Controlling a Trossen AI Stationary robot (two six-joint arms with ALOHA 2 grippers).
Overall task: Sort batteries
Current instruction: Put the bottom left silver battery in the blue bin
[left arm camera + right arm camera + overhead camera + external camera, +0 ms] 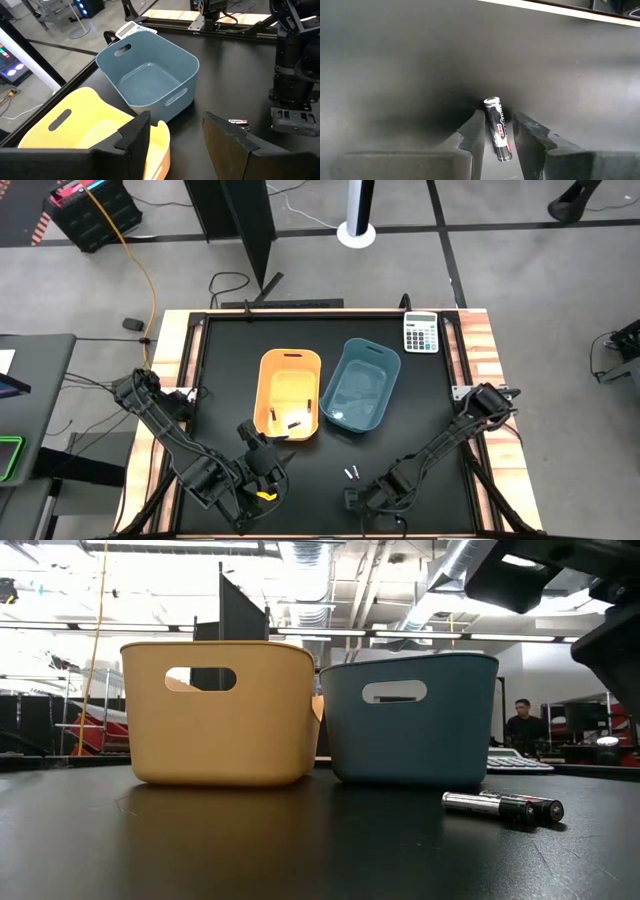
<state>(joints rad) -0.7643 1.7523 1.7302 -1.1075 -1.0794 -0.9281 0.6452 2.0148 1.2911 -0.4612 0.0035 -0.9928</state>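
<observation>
A black battery (498,131) lies on the black table below the open fingers of my right gripper (498,136), near the table's front edge (350,498). One more battery lies on the table just beside it. Dark batteries (291,422) rest on the floor of the yellow bin (290,370). The blue bin (362,358) stands right of the yellow one. My left gripper (175,131) hangs open over the yellow bin's near rim (262,445), with nothing between its fingers. My right gripper is still above the black battery, not yet around it. The fingers come from above, slanting steeply down, both still above the battery. The battery lies flat on the table, its silver-capped end (491,102) below the fingertips.
A grey-white calculator (421,332) lies at the table's far right corner. The two bins (220,710) (412,718) stand close together in the middle. Bare black table surface (440,430) spreads right of the blue bin.
</observation>
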